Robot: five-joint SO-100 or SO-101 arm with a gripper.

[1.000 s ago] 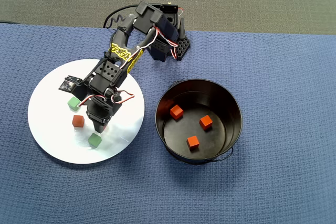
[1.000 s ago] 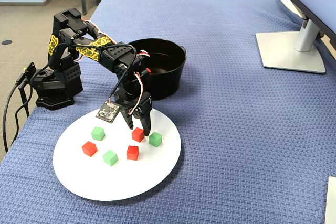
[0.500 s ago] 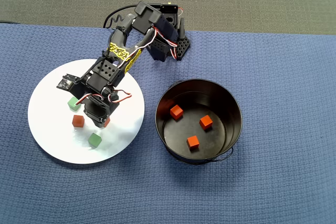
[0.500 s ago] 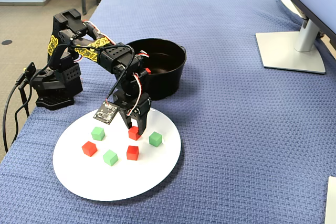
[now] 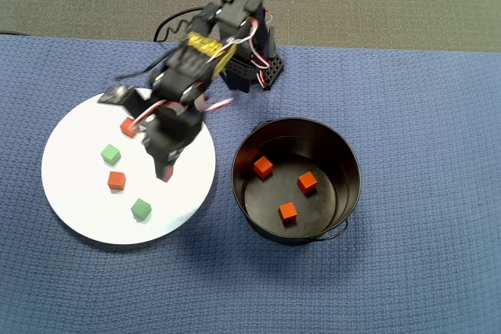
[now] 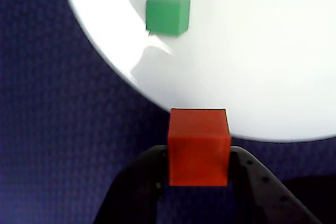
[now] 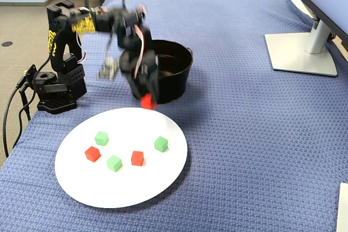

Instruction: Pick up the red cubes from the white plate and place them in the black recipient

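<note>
While clamped on a red cube (image 6: pixel 198 147), gripper (image 7: pixel 147 100) hangs above white plate's (image 7: pixel 136 188) far edge, w/ black recipient (image 5: pixel 344 163) just right in overhead view, 3 red cubes inside

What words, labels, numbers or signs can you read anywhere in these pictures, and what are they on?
None can be read.
The yellow band on the arm carries black marks, but they are too blurred and small to read in the overhead and fixed views.
The red cube in the claw, the white plate and the black bucket show no lettering.
</note>
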